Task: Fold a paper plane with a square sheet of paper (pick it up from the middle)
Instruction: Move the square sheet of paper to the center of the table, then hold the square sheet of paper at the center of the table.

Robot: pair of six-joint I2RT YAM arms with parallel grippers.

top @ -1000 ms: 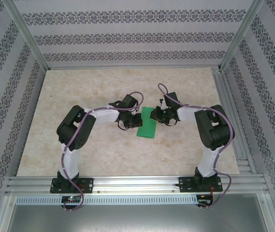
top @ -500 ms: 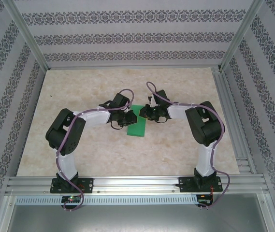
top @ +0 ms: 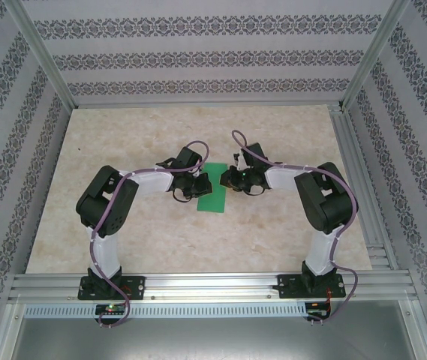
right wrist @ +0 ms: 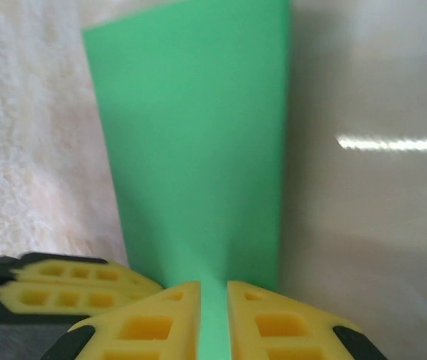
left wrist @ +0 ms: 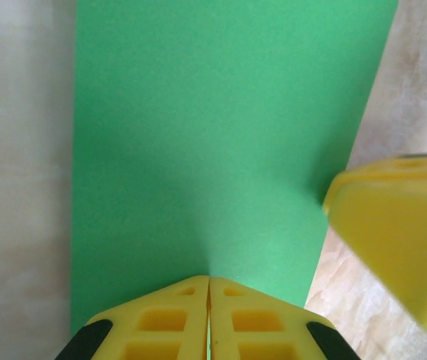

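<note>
The square sheet of paper (top: 213, 193) is bright green and folded into a narrow rectangle at the middle of the table. My left gripper (top: 200, 185) is shut on top of it, and in the left wrist view the sheet (left wrist: 213, 135) runs out from the closed yellow fingertips (left wrist: 209, 279). My right gripper (top: 230, 180) is slightly open over the sheet. In the right wrist view the paper (right wrist: 198, 150) passes into the narrow gap between those fingers (right wrist: 213, 283). The two grippers face each other across the sheet, a short way apart.
The beige marble-patterned table (top: 123, 135) has aluminium frame rails along its right side (top: 363, 195) and near edge (top: 213, 283). Patterned walls enclose the back and both sides. The right gripper's yellow finger (left wrist: 401, 225) shows in the left wrist view.
Both grippers and the green sheet have shifted a little to the left on the table. The two arms' elbows moved with them. The left gripper stays closed and the right one slightly open.
</note>
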